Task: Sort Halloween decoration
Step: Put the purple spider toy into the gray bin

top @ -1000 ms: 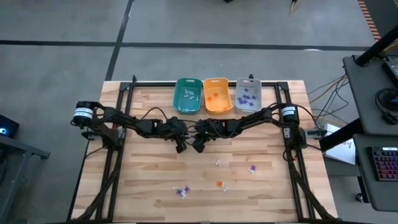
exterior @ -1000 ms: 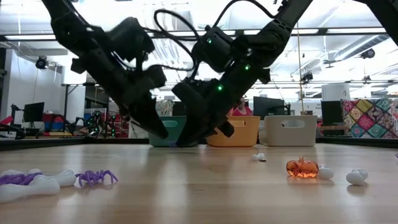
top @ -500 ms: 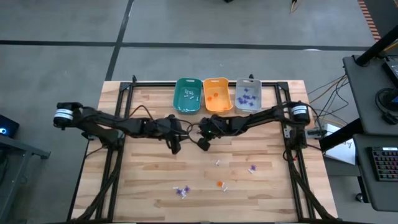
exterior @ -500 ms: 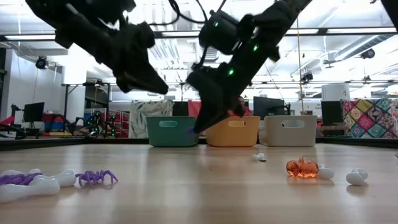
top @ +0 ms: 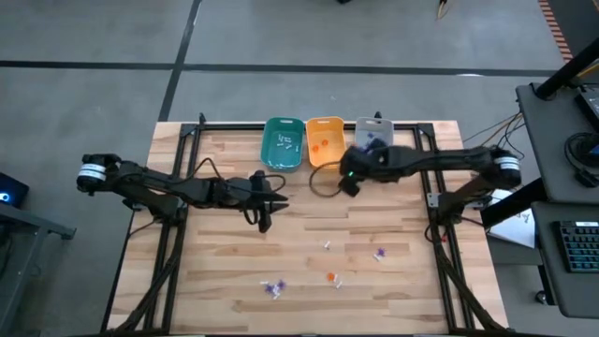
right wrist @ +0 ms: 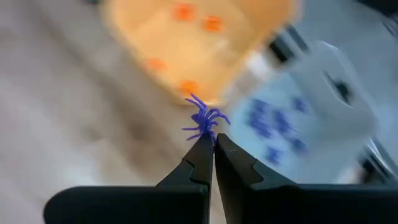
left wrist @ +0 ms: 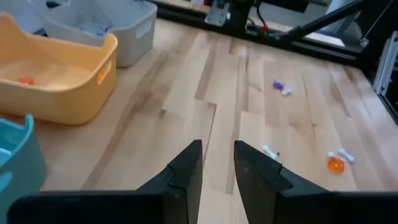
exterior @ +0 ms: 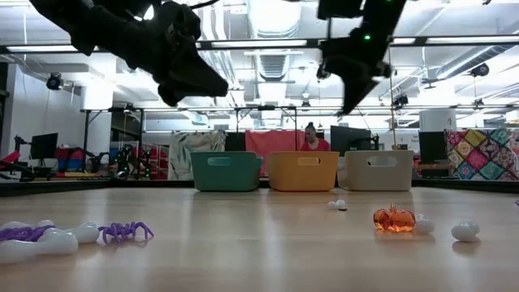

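Note:
The Halloween decoration shows as tiny trinkets. One purple spider [right wrist: 205, 120] sticks out of my right gripper [right wrist: 213, 142], which is shut on it in the air before the orange bin [top: 325, 142] and the grey bin [top: 372, 142]. Others lie on the table's near half: a purple cluster [top: 273, 287], an orange pumpkin [top: 330, 276], a purple piece [top: 380, 253] and a white piece [top: 328, 244]. My left gripper [left wrist: 217, 155] hangs left of the table's middle [top: 279, 197], raised off the wood, open with a narrow gap and nothing in it. My right gripper pinches the purple spider by its rear legs [right wrist: 207, 132] between the very ends of its two fingers. The fingers slant down from the table's right side. The spider juts out past the fingertips, lifted clear of table and bins.
A teal bin [top: 283, 143] holding white pieces stands left of the orange bin at the far edge. The orange bin holds orange pieces, the grey one purple pieces. A black frame [top: 187, 140] runs along the table's sides. A person [exterior: 310, 139] shows in the room behind.
My right gripper, still shut, has risen from low over the table's middle and swung toward the far right, to the fronts of the orange and grey bins, tipping as it went. My left gripper has risen off the table and levelled out.

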`<state>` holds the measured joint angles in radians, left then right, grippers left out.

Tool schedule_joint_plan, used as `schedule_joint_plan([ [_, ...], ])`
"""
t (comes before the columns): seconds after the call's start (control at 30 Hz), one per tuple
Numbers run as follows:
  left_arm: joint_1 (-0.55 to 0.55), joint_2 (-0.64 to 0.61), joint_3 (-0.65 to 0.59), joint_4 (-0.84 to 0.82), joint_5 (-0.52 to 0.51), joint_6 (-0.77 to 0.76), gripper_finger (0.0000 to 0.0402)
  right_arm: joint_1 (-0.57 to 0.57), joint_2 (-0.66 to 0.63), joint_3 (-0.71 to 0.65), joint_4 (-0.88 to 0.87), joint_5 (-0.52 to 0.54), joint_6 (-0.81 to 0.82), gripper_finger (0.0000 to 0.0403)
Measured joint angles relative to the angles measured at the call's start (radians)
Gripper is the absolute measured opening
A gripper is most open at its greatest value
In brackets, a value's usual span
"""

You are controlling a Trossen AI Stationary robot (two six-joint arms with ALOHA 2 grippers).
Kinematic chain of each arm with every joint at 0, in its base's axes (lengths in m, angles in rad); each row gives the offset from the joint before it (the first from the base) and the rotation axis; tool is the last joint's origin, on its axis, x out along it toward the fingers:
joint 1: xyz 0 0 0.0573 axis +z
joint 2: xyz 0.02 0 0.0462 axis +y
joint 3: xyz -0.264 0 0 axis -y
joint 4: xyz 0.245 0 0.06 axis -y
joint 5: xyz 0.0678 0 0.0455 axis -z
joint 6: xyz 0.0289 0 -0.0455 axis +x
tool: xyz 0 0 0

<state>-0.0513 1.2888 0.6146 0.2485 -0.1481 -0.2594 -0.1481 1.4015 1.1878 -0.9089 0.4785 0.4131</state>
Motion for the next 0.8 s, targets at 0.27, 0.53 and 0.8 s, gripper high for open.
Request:
schedule_joint_plan([
  [0.27, -0.001, 0.015, 0.0, 0.042, -0.001, 0.011, 0.0075, -0.262, -0.056, -0.053, -0.044, 0.021, 0.035, 0.0008],
  [0.53, -0.002, 0.046, 0.0, 0.049, -0.001, -0.015, 0.0075, -0.461, -0.025, -0.141, 0.109, -0.014, -0.021, 0.0009],
  [0.8, -0.002, 0.11, 0.0, 0.079, 0.0, -0.024, 0.0075, -0.483, -0.02, -0.158, 0.17, -0.094, -0.041, 0.0029],
])
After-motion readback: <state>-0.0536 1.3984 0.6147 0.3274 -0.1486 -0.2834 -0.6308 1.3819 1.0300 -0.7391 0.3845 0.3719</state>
